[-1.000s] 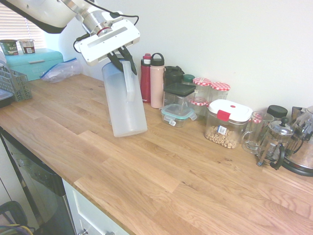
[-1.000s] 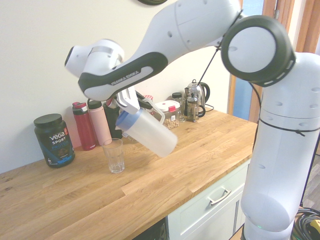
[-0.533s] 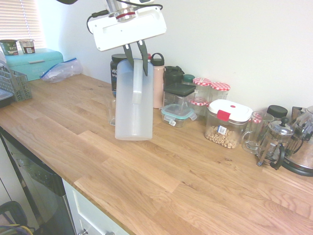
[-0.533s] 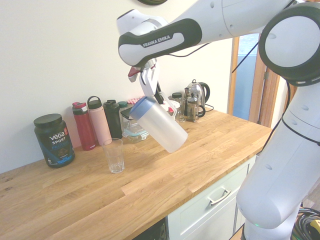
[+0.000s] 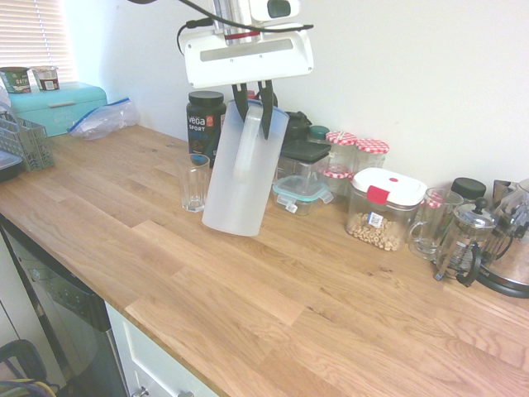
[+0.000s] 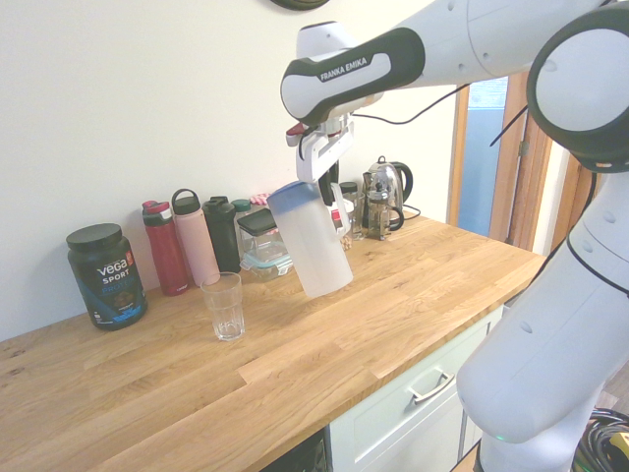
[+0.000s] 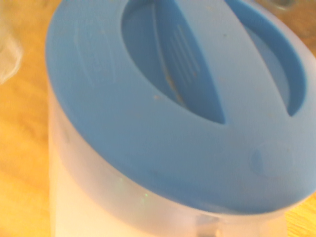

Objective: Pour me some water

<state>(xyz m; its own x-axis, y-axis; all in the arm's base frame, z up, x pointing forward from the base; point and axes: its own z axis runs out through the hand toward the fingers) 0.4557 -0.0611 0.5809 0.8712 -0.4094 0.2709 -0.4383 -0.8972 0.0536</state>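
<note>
The tall frosted jug (image 5: pixel 238 178) with a blue lid (image 7: pixel 173 98) hangs just over the wooden counter (image 5: pixel 273 306), leaning slightly. My gripper (image 5: pixel 254 107) is shut on its white handle (image 5: pixel 247 150) from above. In the second exterior view the jug (image 6: pixel 313 244) tips its lid end a little toward the empty-looking drinking glass (image 6: pixel 225 306), which stands apart from it. In the first exterior view that glass (image 5: pixel 195 182) stands just left of the jug. The water cannot be made out through the frosted wall.
A black Vega tub (image 5: pixel 205 121) stands behind the glass. Along the wall are bottles (image 6: pixel 193 250), lidded containers (image 5: pixel 385 208), jars, a glass mug (image 5: pixel 432 220), a French press (image 5: pixel 464 241) and a kettle (image 5: pixel 511 248). A teal bread box (image 5: pixel 58 105) and dish rack (image 5: pixel 23 141) sit far left.
The arm has swung the jug away from above the glass, rightward in the first exterior view. The jug has come back from a steep tilt to nearly upright.
</note>
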